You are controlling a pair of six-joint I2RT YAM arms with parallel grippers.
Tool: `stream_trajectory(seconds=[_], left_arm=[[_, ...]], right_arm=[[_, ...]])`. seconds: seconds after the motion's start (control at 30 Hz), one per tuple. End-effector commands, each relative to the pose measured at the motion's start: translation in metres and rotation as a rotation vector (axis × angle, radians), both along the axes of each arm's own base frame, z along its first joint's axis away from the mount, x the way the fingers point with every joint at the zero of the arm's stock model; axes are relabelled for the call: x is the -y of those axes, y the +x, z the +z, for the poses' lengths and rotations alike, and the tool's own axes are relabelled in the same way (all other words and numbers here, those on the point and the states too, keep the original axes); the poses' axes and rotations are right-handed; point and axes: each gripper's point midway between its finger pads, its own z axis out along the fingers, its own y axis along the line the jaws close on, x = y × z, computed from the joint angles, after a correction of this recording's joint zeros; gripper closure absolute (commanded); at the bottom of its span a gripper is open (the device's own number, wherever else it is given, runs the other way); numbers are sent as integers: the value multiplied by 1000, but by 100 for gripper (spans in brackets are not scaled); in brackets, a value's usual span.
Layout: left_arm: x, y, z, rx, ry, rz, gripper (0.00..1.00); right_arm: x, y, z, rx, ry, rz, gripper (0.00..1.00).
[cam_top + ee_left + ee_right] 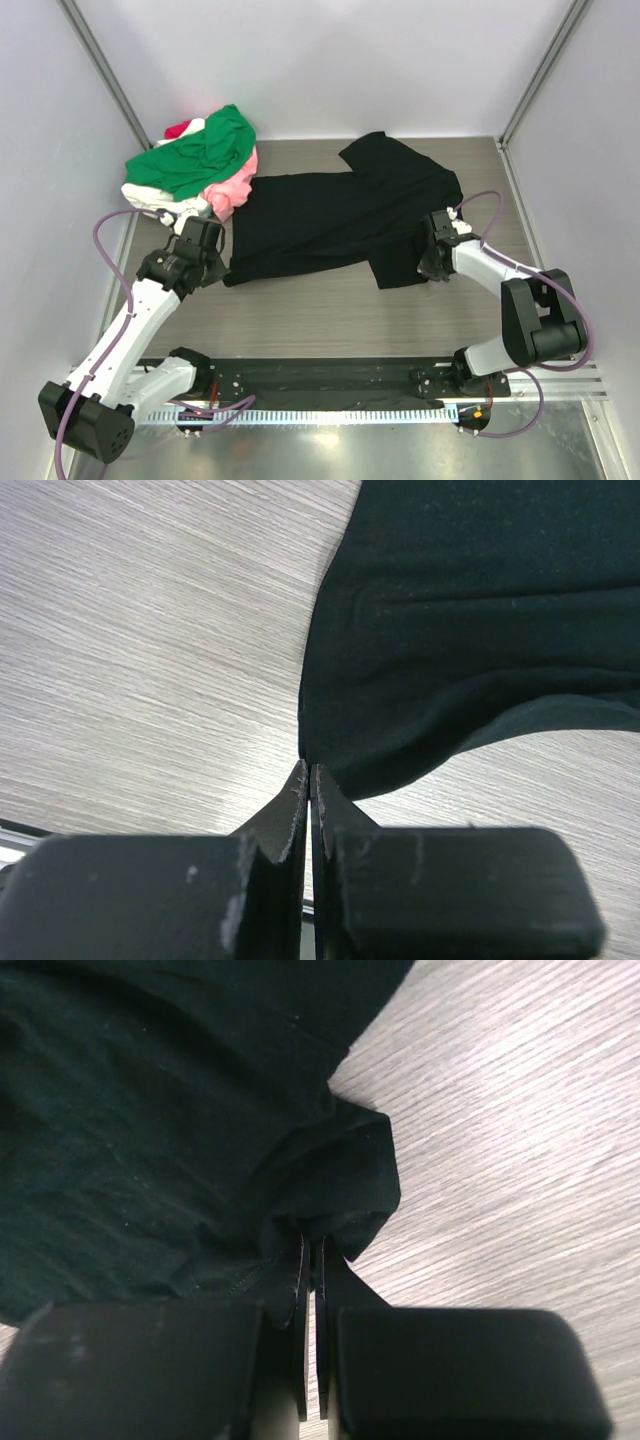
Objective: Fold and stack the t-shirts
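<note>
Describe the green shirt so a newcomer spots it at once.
On the table, look to the far left corner for a heap of crumpled shirts. The green t-shirt lies on top, over the pink t-shirt and white t-shirt. It is the only green cloth; the black t-shirt lies spread mid-table.

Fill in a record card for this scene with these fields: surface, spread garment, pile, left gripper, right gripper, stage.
surface: grey wood-grain table
spread garment: black shirt, laid out across the middle
pile: green shirt on top of a pink shirt, white shirt and red shirt, heaped at the back left
left gripper: shut, pinching the black shirt's near left corner
right gripper: shut, pinching bunched cloth at its right edge
stage: no folded stack in view
</note>
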Motion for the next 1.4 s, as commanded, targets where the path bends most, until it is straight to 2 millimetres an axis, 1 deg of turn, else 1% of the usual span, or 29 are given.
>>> stream_trajectory(seconds=[0.0,0.07,0.13,0.17,0.2,0.23,0.27,0.3,0.33,0.37,0.43,0.47,0.53,0.57,0.6,0.63,0.67,0.73,0.77,0.83,0.93,1.0,1.07,1.13,1.17,1.23,1.27,1.33,1.37], left_arm=[[-3,5,5,35,10,0,100],[-2,5,5,35,6,-4,100],[0,5,6,35,-1,-14,100],[2,5,7,34,-9,-19,100],[5,3,7,29,-27,-31,100],[6,1,8,27,-37,-34,100],[7,-3,12,30,-49,-36,100],[11,-6,13,26,-75,-49,100],[13,-10,16,30,-97,-46,100],[13,-17,15,10,-105,-47,100],[18,-27,14,-10,-145,-59,100],[19,-34,15,-13,-167,-52,100],[24,-44,13,-30,-209,-60,100],[24,-51,14,-32,-226,-57,100],[24,-55,12,-42,-231,-60,100],[23,-61,9,-55,-232,-60,100],[21,-68,7,-79,-227,-56,100],[17,-77,6,-80,-224,-56,100],[14,-84,4,-97,-214,-53,100],[11,-91,5,-97,-210,-55,100],[4,-106,2,-123,-189,-58,100],[3,-111,-1,-132,-187,-66,100],[3,-113,-7,-149,-183,-71,100],[5,-111,-10,-157,-187,-75,100],[7,-106,-10,-152,-189,-77,100],[9,-95,-4,-132,-182,-78,100],[9,-85,-2,-130,-163,-79,100],[4,-68,8,-95,-114,-63,100],[5,-59,5,-132,-87,-66,100]], right_arm=[[4,-25,-20,-80,0,12,99],[-1,-28,-12,-77,31,16,99],[-4,-22,16,3,60,14,99],[-4,-28,27,7,66,4,99],[-2,-28,40,36,65,-2,99],[-2,-23,71,134,81,-10,99],[5,-33,81,132,61,-28,99],[6,-35,94,162,70,-43,99],[6,-37,120,250,91,-49,99],[7,-48,125,239,101,-55,99],[6,-59,146,289,140,-79,99],[7,-73,155,313,158,-83,99],[8,-85,166,343,189,-118,99],[11,-97,171,360,199,-127,99],[11,-103,172,363,209,-131,99],[12,-108,177,376,219,-142,99],[14,-120,177,375,222,-145,99],[13,-130,183,388,247,-146,99],[14,-138,182,373,247,-148,99],[12,-149,187,389,279,-143,99],[9,-170,183,376,315,-124,99],[9,-176,185,384,321,-126,99],[9,-176,185,383,320,-123,99],[8,-169,187,395,319,-110,99],[7,-159,193,421,318,-106,99],[7,-147,201,444,303,-95,99],[8,-132,205,449,281,-99,99],[9,-115,216,476,247,-80,99],[10,-100,219,478,226,-82,99]])
